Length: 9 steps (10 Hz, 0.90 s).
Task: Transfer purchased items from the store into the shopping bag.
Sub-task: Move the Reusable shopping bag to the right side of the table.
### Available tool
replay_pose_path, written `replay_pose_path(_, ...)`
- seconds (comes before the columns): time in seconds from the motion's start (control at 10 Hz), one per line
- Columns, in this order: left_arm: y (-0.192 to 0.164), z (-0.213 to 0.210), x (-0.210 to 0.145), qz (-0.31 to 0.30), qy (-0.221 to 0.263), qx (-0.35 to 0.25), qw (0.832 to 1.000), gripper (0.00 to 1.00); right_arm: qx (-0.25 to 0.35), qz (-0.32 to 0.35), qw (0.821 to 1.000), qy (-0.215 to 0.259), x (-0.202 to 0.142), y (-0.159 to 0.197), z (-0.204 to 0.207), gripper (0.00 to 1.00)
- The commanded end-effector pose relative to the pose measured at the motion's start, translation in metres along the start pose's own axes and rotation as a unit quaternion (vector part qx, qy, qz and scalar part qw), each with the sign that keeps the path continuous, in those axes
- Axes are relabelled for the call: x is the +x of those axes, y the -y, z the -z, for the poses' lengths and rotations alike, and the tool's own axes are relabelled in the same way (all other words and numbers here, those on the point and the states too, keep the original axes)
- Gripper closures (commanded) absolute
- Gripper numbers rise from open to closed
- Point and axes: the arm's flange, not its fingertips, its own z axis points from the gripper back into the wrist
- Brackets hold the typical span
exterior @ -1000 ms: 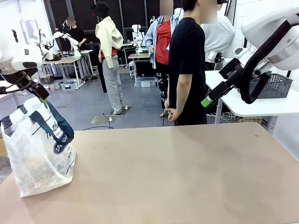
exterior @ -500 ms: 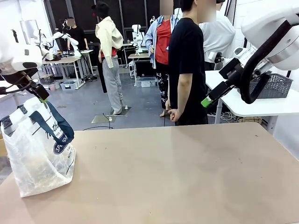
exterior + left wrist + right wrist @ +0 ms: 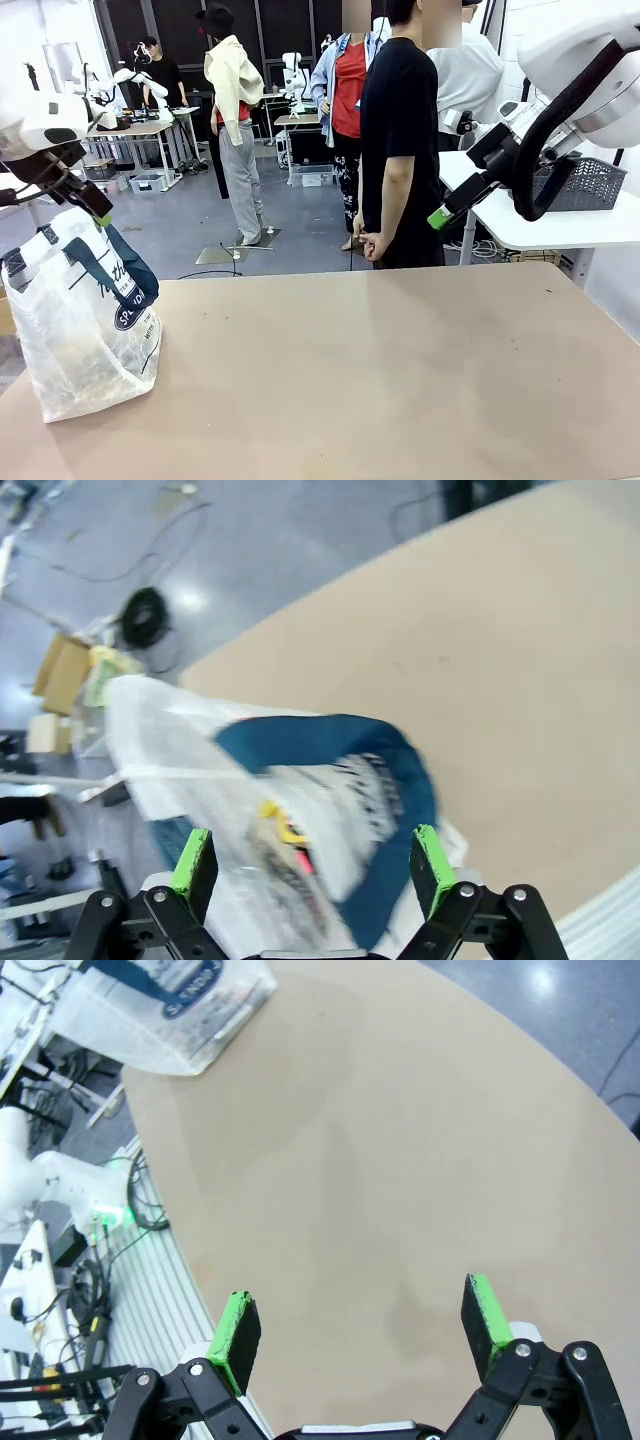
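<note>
The shopping bag stands at the table's left edge, directly beneath the left gripper, whose jaws are spread wide, empty. Yellow-red contents show, blurred. The right gripper, wide too, hovers well apart.

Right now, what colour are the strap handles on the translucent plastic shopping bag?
Navy blue strap handles on the translucent plastic shopping bag, clearest in the front view.

Robotics lab, open hall: people are standing around on a grey floor, cables are lying across it, far work tables are carrying gear, storage bins are sitting underneath, a lattice basket is resting on a white side table at right.
</note>
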Motion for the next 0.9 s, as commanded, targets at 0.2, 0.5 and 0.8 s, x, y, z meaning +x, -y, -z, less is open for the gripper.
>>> replay_pose_path(0.2, 0.016, 0.004, -0.018, 0.008, 0.001, -0.181, 0.983, 0.0, 0.064, -0.047, 0.997, 0.009, 0.002, 0.004, -0.003, 0.0)
replay_pose_path(0.5, 0.042, 0.018, -0.017, 0.024, 0.06, -0.282, 0.957, 0.0, 0.017, -0.144, 0.988, -0.046, 0.0, 0.005, 0.003, 0.0)
replay_pose_path(0.8, 0.055, 0.035, -0.016, 0.068, 0.126, -0.317, 0.937, 0.0, 0.005, -0.181, 0.982, -0.051, 0.002, 0.012, 0.003, 0.0)
